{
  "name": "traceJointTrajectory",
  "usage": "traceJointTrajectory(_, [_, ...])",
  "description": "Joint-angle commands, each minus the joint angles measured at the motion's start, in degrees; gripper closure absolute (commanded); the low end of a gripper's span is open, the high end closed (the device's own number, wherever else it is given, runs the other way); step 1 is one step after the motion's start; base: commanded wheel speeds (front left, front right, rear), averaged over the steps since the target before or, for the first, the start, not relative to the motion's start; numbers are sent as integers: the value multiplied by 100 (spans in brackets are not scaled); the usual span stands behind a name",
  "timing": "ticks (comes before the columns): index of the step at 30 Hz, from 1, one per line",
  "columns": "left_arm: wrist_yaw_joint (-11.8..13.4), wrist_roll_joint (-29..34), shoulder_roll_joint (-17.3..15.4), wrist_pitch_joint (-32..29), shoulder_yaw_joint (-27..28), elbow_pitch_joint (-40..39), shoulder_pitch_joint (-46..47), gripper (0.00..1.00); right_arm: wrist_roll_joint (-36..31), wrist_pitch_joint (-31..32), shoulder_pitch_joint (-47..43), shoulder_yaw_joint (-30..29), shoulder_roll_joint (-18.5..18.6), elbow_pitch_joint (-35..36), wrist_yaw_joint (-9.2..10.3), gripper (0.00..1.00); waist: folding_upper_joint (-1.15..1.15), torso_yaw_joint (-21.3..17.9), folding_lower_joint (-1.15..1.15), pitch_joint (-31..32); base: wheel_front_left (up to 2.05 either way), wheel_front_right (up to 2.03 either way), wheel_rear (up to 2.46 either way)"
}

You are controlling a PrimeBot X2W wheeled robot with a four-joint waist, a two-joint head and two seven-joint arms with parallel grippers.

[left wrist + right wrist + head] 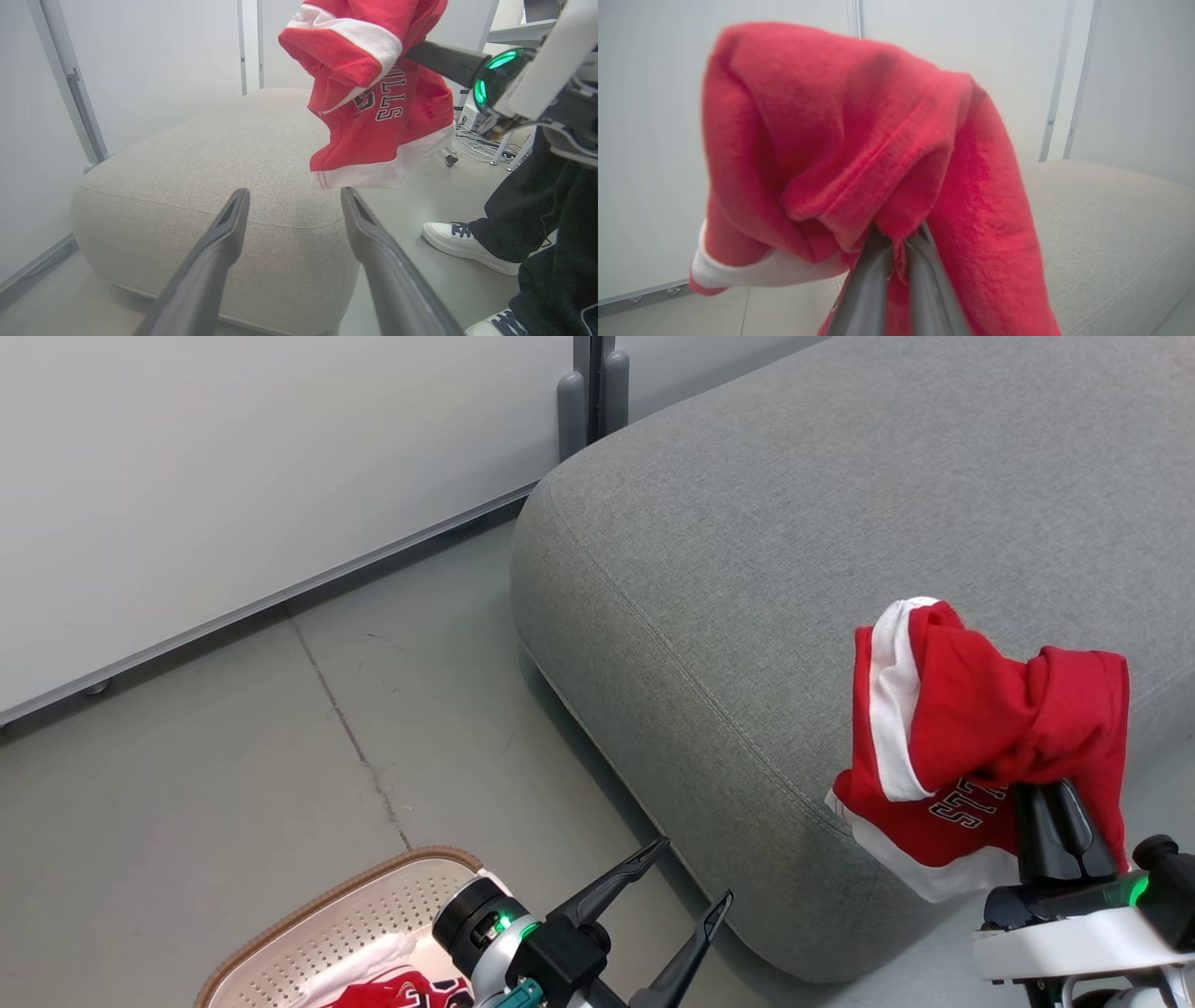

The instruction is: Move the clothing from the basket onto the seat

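A red garment with white trim and lettering (pixel 980 728) hangs from my right gripper (pixel 1050 789), which is shut on its folds over the near edge of the grey seat (pixel 747 569). The right wrist view shows the same clothing (pixel 859 154) draped over my right gripper (pixel 896 238), its fingers pinched together. My left gripper (pixel 691 873) stands open above the floor beside the basket (pixel 345 915), with nothing between its fingers. More red clothing (pixel 392 989) lies inside the basket. In the left wrist view the garment (pixel 373 93) hangs above the seat (pixel 210 177), beyond the open left gripper (pixel 294 198).
A pale wall with a metal rail (pixel 280 588) runs behind the seat. A person's legs and white shoes (pixel 472 242) stand on the floor to the right of the seat. Cables (pixel 476 144) lie farther back. Grey floor (pixel 233 756) lies between wall, basket and seat.
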State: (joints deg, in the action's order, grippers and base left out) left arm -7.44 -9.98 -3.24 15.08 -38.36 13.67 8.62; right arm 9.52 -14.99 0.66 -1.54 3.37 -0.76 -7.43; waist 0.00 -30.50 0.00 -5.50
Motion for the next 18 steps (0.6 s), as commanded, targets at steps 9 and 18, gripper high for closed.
traceJointTrajectory(9, [-2,109,-122,6,33,-91,168,0,-211,-32,725,1,455,155,-10,100,0,282,0,-361,0,0,0])
traceJointTrajectory(18, [-2,272,-471,6,24,-131,593,0,167,-32,2548,-410,1355,-118,-10,100,0,667,0,-1364,0,0,0])
